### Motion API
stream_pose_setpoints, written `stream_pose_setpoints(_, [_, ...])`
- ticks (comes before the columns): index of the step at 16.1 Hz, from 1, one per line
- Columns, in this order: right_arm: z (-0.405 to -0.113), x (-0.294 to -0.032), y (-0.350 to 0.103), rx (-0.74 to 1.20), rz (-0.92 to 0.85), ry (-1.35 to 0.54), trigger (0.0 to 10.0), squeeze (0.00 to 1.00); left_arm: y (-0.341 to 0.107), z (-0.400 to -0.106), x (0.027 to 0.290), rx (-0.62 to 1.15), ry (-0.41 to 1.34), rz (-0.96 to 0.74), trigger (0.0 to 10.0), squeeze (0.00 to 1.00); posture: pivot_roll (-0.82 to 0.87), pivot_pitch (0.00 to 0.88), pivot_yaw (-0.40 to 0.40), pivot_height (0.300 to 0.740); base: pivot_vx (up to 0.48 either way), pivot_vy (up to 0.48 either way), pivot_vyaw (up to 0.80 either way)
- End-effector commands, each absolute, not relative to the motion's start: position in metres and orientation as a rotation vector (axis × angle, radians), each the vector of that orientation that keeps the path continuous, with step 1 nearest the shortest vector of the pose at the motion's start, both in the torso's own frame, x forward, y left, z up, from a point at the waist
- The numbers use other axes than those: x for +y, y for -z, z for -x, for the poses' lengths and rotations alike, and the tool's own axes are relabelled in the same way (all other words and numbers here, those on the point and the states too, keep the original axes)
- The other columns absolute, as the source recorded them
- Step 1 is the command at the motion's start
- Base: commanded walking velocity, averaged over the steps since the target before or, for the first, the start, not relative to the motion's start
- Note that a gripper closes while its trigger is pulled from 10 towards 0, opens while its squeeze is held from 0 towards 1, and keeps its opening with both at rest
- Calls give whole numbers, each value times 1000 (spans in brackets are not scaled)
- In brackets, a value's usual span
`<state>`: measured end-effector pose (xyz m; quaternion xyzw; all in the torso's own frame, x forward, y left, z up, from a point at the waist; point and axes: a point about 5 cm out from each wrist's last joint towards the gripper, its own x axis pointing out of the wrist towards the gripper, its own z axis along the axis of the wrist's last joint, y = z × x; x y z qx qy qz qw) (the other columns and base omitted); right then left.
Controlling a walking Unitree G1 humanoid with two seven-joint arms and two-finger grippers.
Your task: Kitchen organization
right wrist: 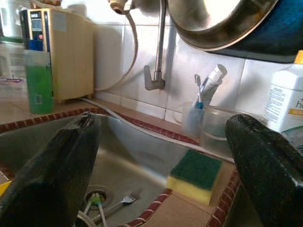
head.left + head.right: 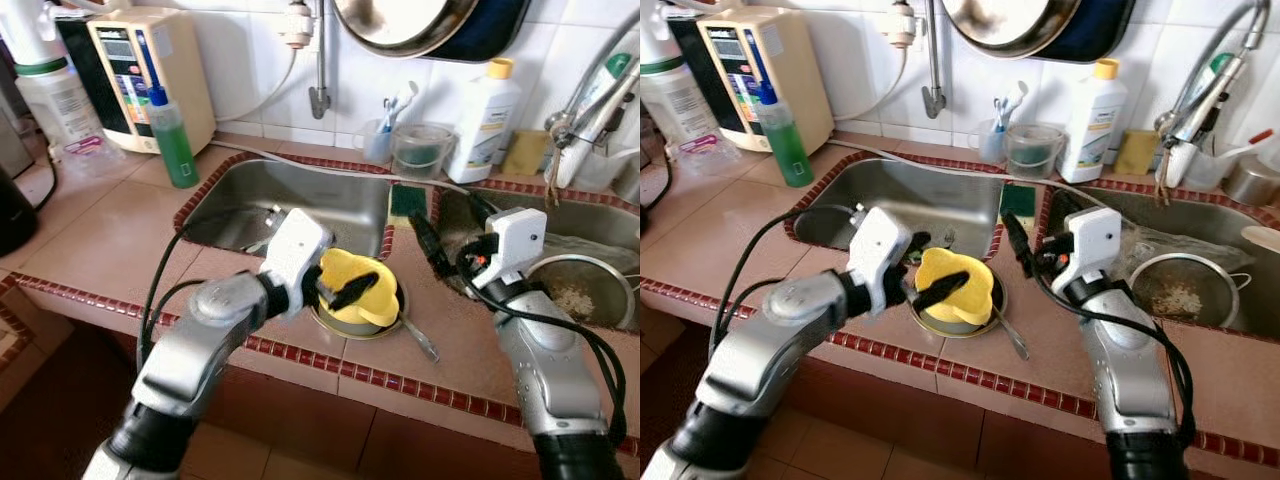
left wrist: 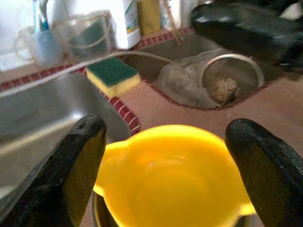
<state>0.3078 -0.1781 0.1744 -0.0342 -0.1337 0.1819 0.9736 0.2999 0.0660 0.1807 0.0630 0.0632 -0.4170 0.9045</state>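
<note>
A yellow plastic cup (image 2: 362,292) sits in a shallow metal bowl (image 2: 390,322) on the tiled counter in front of the left sink, by its right front corner. My left gripper (image 2: 345,280) is open, one black finger lying across the cup's near side; in the left wrist view its fingers (image 3: 80,165) stand wide on either side of the yellow cup (image 3: 175,175). My right gripper (image 2: 450,225) hovers open and holds nothing, just right of the cup, above the inner edge of the right sink. It points toward a green and yellow sponge (image 1: 194,177).
A spoon (image 2: 420,340) lies beside the bowl. The left sink (image 2: 300,195) holds cutlery near its drain. A metal strainer (image 2: 585,290) sits in the right sink. A green soap bottle (image 2: 172,135), a white bottle (image 2: 483,120) and a toothbrush cup (image 2: 378,140) line the back wall.
</note>
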Motion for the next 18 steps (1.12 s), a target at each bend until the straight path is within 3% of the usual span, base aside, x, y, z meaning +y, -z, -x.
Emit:
stream_pose_setpoints(1, [-303, -172, -181, -295, 61, -412, 10000, 0, -178, -310, 72, 189, 765, -124, 10000, 0, -173, 17, 52, 740, 0, 0, 0])
stream_pose_setpoints(8, [-292, -168, -184, -289, 4, -507, 10000, 0, -172, -331, 83, 346, 561, -105, 10000, 0, -180, 9, 53, 740, 0, 0, 0])
stream_pose_setpoints(18, [-256, -189, -166, -114, -67, -622, 10000, 0, -165, -323, 86, 480, 614, -102, 10000, 0, -196, 0, 64, 740, 0, 0, 0])
